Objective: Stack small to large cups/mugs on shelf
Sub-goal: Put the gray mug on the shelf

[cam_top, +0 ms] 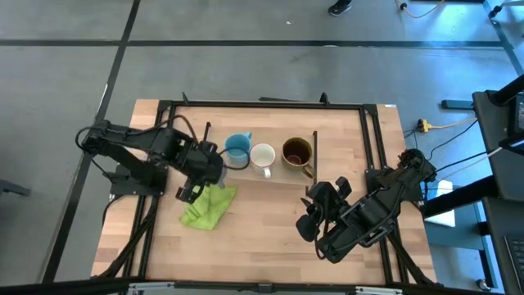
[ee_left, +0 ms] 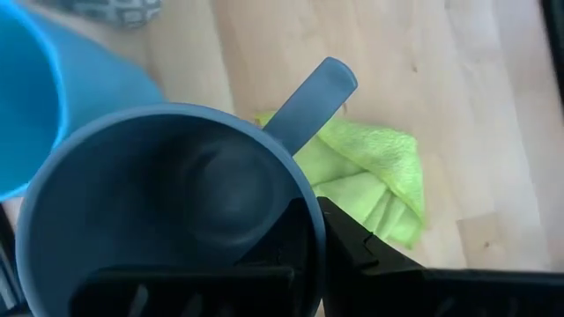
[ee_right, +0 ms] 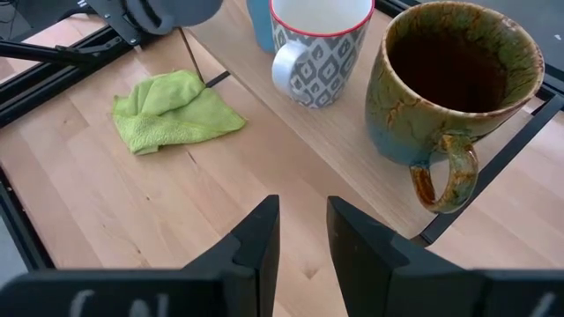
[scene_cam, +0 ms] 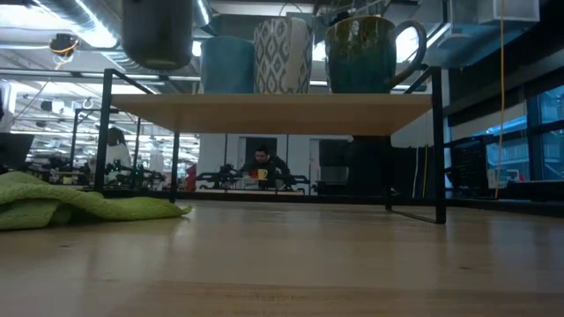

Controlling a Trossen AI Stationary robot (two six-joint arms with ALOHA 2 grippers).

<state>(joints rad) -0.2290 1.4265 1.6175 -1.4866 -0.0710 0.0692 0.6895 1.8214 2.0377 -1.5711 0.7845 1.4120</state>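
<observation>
Tabletop (cam_top: 262,238) under green cloth (cam_top: 207,206); left gripper (ee_left: 304,264) apparently around grey-blue mug (ee_left: 167,202)

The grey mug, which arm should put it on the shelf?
Left. Its hand already grips the grey mug beside the blue mug, at the shelf's free end. The right hand is empty, down by the brown mug.

Location: robotics lab.
Evidence: open hall with ceiling ducts (scene_cam: 53,13), equipment benches (scene_cam: 256,180), seated person (scene_cam: 263,160), floor cable (cam_top: 446,127).
</observation>
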